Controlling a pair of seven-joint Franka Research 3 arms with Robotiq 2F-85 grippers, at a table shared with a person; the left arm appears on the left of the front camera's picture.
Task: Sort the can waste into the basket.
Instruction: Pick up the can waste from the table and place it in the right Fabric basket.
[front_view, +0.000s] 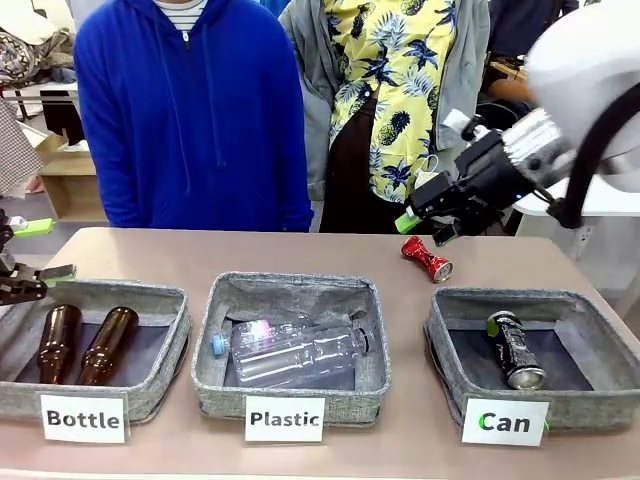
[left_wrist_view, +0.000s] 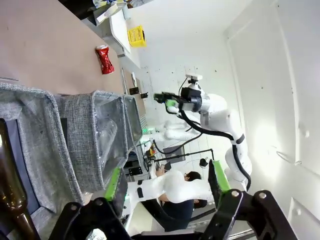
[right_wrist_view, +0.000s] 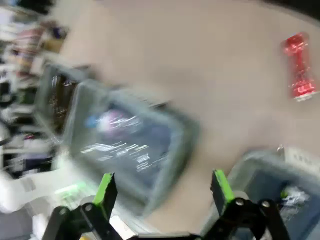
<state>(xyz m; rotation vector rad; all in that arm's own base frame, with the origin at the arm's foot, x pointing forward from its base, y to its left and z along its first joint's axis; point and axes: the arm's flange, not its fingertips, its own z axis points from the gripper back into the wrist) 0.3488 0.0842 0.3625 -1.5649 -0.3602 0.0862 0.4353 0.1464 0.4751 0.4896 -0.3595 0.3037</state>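
Red can (front_view: 427, 259) lying on table (front_view: 330, 250) behind Can basket (front_view: 455, 345), dark can (front_view: 515, 349) inside, right gripper (front_view: 425, 226) raised above, jaws apart, left gripper (left_wrist_view: 165, 185) jaws apart.

Tan, smooth-topped table (front_view: 150, 255) with rounded far corners. Directly on it: three grey fabric rectangular baskets in a row along the near edge, labelled "Bottle" (front_view: 170, 300), "Plastic" (front_view: 375, 335) and "Can" (front_view: 600, 300); one shiny red metal can (front_view: 427, 259), crushed narrow mid-body, lying on its side just beyond the "Can" basket.
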